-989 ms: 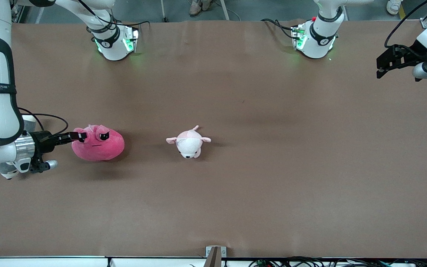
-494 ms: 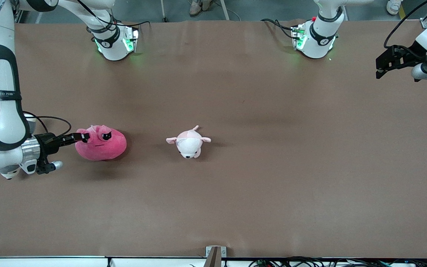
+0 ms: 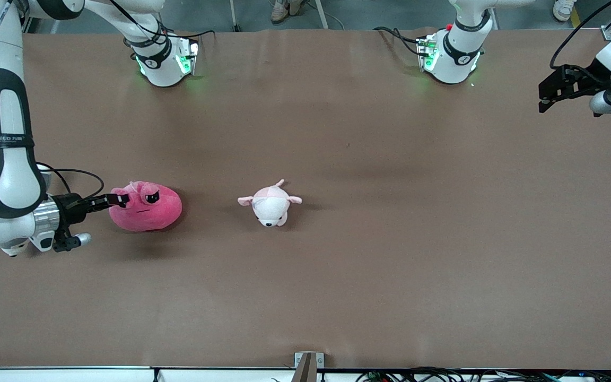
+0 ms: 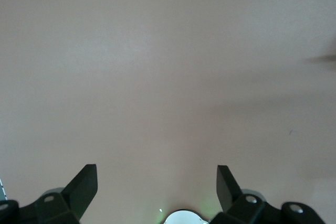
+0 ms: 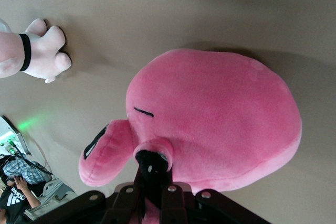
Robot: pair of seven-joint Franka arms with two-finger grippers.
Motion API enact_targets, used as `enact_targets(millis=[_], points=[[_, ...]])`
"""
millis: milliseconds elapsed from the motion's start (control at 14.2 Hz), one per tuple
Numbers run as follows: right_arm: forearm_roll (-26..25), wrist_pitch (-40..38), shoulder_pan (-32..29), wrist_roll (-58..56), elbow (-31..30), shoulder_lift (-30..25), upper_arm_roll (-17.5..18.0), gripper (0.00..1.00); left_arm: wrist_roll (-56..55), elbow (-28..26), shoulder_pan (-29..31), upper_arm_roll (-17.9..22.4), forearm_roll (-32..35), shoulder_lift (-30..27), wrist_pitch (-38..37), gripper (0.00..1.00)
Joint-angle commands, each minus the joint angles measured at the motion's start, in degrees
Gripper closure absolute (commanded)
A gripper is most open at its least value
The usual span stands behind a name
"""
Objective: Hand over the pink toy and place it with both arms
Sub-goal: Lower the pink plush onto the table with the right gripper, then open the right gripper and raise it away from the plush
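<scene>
From the front, the pink toy [image 3: 146, 207] has come no nearer to the pale pink-and-white plush [image 3: 270, 204] compared with a second ago, but it looks lower. It sits at the right arm's end of the brown table [image 3: 390, 239]. The right gripper [image 3: 117, 200] is pinching the toy's ear flap, jaws closed on it. The left gripper [image 3: 547, 95] waits over its own end, unchanged, arm cut off by the frame.

Left wrist: left gripper [image 4: 157, 182] jaws wide apart, just bare table.

Right wrist: toy [image 5: 215, 119] fills the shot, right gripper [image 5: 152, 174] clamped on its flap, fingertips buried in plush.
</scene>
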Motion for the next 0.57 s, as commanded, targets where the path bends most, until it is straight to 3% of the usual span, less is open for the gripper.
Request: enact_targets(millis=[0,71,141,212,283,353,424,494], points=[[0.3,1.1,-0.8,-0.6,0.5,1.0,0.8,0.95,0.7,-0.6,0.3,0.0,-0.6,-0.8,-0.1,0.00],[0.2,1.7,-0.4,-0.5,0.5,1.0,0.8,0.89,0.5,-0.6,0.3,0.0,-0.6,-0.9,-0.1,0.00],[0.1,2.5,-0.2,-0.5,0.5,1.4,0.8,0.74,0.1,-0.6,0.2,0.0,-0.5,-0.9,-0.2,0.00],[0.2,3.3,-0.2,-0.5,0.4,1.7,0.8,0.66,0.1,-0.6,0.2,0.0,-0.5,-0.8,-0.2,0.00],[0.1,4.0,-0.1,-0.4,0.5,1.9,0.8,0.47,0.2,-0.6,0.2,-0.1,-0.6,-0.8,-0.1,0.00],[0.1,4.1,-0.1,-0.5,0.5,1.9,0.8,0.11,0.2,-0.6,0.2,-0.1,-0.6,-0.8,-0.1,0.00],[0.1,3.9,-0.2,-0.4,0.7,1.8,0.8,0.00,0.1,-0.6,0.2,-0.1,-0.6,-0.8,-0.1,0.00],[0.0,3.7,-0.1,-0.4,0.7,1.7,0.8,0.00,0.2,-0.5,0.2,-0.1,-0.6,-0.8,-0.1,0.00]])
